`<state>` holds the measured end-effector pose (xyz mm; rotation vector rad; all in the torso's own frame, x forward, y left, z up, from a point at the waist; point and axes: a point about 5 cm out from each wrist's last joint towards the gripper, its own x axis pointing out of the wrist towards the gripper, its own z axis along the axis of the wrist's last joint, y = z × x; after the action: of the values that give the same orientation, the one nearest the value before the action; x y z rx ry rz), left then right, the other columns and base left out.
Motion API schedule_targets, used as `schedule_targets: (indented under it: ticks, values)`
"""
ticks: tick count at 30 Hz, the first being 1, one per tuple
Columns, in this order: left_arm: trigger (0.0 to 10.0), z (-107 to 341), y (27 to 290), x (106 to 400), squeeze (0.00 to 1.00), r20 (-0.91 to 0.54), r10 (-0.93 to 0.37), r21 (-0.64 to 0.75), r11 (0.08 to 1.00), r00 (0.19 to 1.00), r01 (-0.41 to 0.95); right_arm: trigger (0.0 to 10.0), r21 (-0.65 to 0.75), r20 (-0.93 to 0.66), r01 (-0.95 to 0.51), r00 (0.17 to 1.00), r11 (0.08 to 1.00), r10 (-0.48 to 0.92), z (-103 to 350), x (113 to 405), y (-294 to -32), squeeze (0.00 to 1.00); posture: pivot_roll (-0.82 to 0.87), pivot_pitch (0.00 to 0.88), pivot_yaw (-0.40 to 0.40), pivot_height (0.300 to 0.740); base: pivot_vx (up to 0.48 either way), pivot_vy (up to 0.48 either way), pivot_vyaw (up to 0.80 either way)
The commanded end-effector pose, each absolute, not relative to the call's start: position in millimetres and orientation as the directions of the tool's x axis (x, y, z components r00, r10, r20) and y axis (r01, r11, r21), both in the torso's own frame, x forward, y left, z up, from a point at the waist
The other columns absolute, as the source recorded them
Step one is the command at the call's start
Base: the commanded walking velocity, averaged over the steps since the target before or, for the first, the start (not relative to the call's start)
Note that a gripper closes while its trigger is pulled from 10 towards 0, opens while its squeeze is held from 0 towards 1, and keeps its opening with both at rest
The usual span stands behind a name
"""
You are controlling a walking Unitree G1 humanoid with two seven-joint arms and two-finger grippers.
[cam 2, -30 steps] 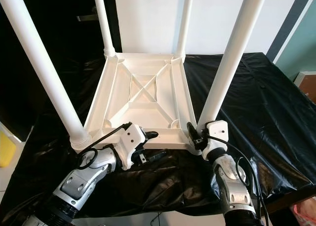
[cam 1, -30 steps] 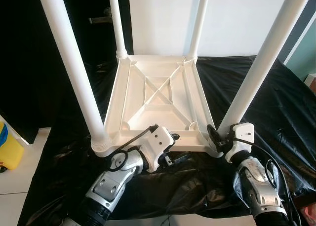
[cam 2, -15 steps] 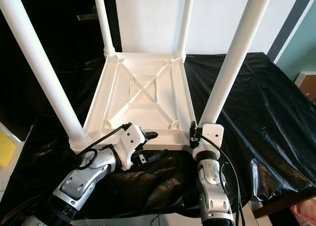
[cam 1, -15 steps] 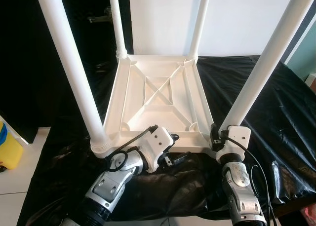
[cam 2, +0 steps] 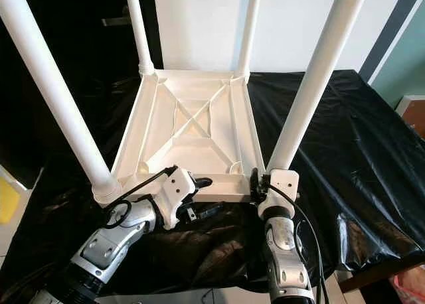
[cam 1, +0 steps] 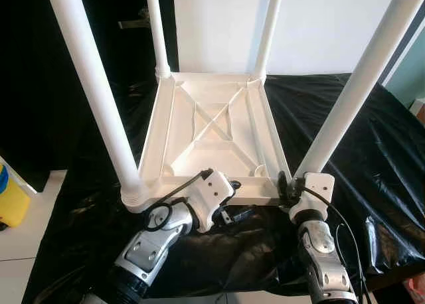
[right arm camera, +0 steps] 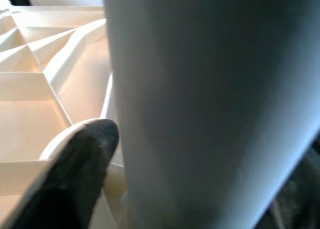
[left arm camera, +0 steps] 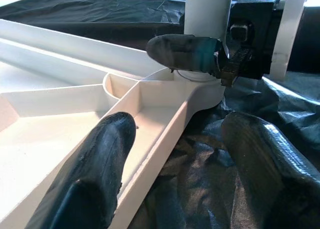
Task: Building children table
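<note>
A white children's table [cam 1: 212, 118] lies upside down on a black sheet, its four legs pointing up. My left gripper [cam 1: 238, 199] is open at the near rim [left arm camera: 165, 139]. One of its fingers [left arm camera: 100, 174] rests inside the tabletop and the other hangs outside over the sheet. My right gripper [cam 1: 295, 181] is shut on the base of the near right leg [cam 1: 352, 98]. One of the right gripper's fingers [right arm camera: 75, 174] presses against that leg where it meets the corner socket. The near left leg [cam 1: 99, 98] stands in its socket beside my left wrist.
The black sheet [cam 1: 372, 151] covers a low platform whose edge drops off at the lower right [cam 2: 378, 264]. A yellow container [cam 1: 10, 201] stands on the pale floor at the left. A white wall and a dark doorway lie behind the table.
My right arm has swung inward to the left, and its gripper now sits tight against the base of the near right leg. The left arm has not moved.
</note>
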<state>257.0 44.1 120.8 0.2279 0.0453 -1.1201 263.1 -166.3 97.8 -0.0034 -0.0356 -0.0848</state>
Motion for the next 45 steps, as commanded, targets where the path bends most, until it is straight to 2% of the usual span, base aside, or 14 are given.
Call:
schedule_targets:
  ticks: [1,5,8,9,19,21,22,23,24,35,36,37,38,45]
  values:
    - [10.0,118,45,253,0.0,-0.156,-0.893,0.169,0.398,0.423,0.902,10.0,-0.004,0.06,0.024,0.998,1.0,-0.024,101,262,-169,1.0,-0.01,0.0,-0.052,0.74,0.0,0.0,0.0]
    - [10.0,117,45,252,0.0,-0.155,-0.887,0.185,0.408,0.436,0.894,10.0,-0.018,0.085,-0.039,0.996,0.999,0.04,104,259,-176,1.0,-0.01,0.0,-0.056,0.74,0.0,0.0,0.0]
    - [10.0,116,44,250,0.0,-0.153,-0.885,0.194,0.409,0.44,0.891,10.0,-0.027,0.088,-0.247,0.965,0.969,0.248,109,257,-186,1.0,-0.01,0.0,-0.051,0.74,0.0,0.0,0.0]
    - [10.0,116,44,250,0.0,-0.15,-0.881,0.209,0.415,0.448,0.886,10.0,-0.033,0.082,-0.282,0.955,0.959,0.284,110,258,-190,0.0,-0.01,0.0,-0.047,0.74,0.0,0.0,0.0]
    - [10.0,117,42,253,0.0,-0.145,-0.874,0.251,0.421,0.464,0.871,10.0,-0.083,-0.015,-0.466,0.884,0.881,0.466,105,267,-201,0.0,-0.01,0.0,-0.041,0.74,0.0,0.0,0.0]
    - [10.0,119,41,253,0.0,-0.14,-0.877,0.261,0.415,0.46,0.871,8.7,-0.095,-0.033,-0.498,0.867,0.862,0.498,104,274,-201,0.0,-0.01,0.0,-0.039,0.74,0.0,0.0,0.0]
    - [10.0,119,40,253,0.0,-0.138,-0.878,0.265,0.413,0.458,0.871,3.5,-0.099,-0.038,-0.513,0.858,0.853,0.512,104,276,-200,0.0,-0.01,0.0,-0.039,0.74,0.0,0.0,0.0]
    - [10.0,119,40,253,0.0,-0.137,-0.878,0.265,0.412,0.458,0.872,3.5,-0.11,-0.039,-0.526,0.85,0.843,0.525,104,278,-200,0.0,-0.01,0.0,-0.036,0.74,0.0,0.0,0.0]
    - [10.0,119,40,253,0.0,-0.137,-0.879,0.266,0.412,0.458,0.871,0.0,-0.117,-0.039,-0.534,0.845,0.838,0.533,105,280,-199,0.0,-0.01,0.0,-0.036,0.74,0.0,0.0,0.0]
    - [10.0,121,40,255,0.0,-0.127,-0.874,0.277,0.422,0.468,0.863,0.0,-0.124,-0.062,-0.567,0.824,0.814,0.564,102,282,-206,0.0,0.0,0.0,-0.045,0.74,0.0,0.0,0.0]
    - [10.0,120,40,255,0.0,-0.127,-0.875,0.277,0.422,0.468,0.863,2.0,-0.122,-0.065,-0.559,0.829,0.82,0.555,101,281,-207,0.0,0.0,0.0,-0.045,0.74,0.0,0.0,0.0]
    - [10.0,120,41,255,0.0,-0.127,-0.875,0.278,0.421,0.468,0.863,2.0,-0.121,-0.067,-0.553,0.833,0.824,0.549,100,281,-208,0.0,0.0,0.0,-0.045,0.74,0.0,0.0,0.0]
    - [10.0,120,41,255,0.0,-0.127,-0.875,0.277,0.421,0.468,0.863,10.0,-0.115,-0.069,-0.537,0.844,0.836,0.533,98,281,-209,0.0,0.0,0.0,-0.045,0.74,0.0,0.0,0.0]
    - [10.0,120,41,254,0.0,-0.128,-0.875,0.273,0.421,0.466,0.865,10.0,-0.089,-0.048,-0.39,0.921,0.917,0.387,92,279,-210,0.0,-0.01,0.0,-0.042,0.74,0.0,0.0,0.0]
